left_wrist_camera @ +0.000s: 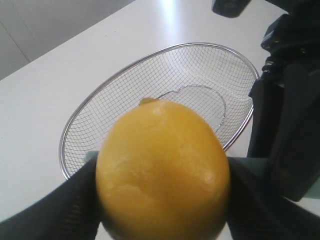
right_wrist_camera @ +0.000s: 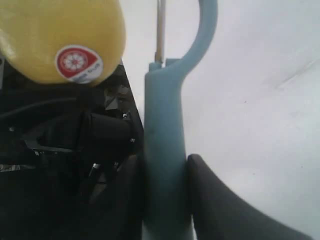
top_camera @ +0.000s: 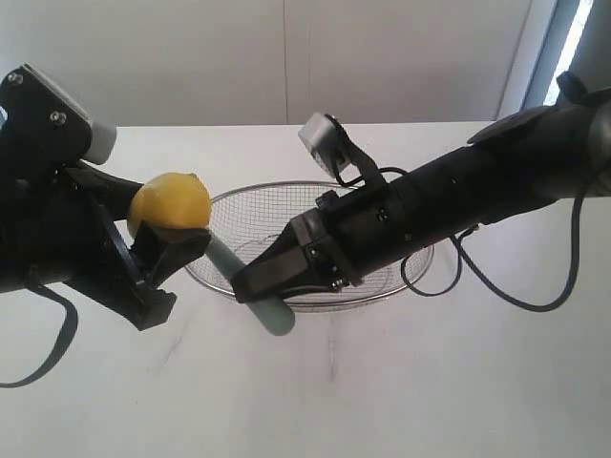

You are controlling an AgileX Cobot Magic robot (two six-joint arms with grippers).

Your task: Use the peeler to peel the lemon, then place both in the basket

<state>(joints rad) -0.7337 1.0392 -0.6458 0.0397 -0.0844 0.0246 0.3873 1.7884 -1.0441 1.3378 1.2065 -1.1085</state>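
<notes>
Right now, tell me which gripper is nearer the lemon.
Left. The left gripper is clamped on the lemon. The right gripper, shut on the peeler, sits just beside the lemon, not touching it.

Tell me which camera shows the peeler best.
The right wrist view: the peeler fills it, handle clamped in the right gripper, looped head visible. The exterior view shows only its handle ends; the left wrist view, a sliver behind the lemon.

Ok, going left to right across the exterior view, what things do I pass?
lemon → peeler → grey wrist camera → black cable
</notes>
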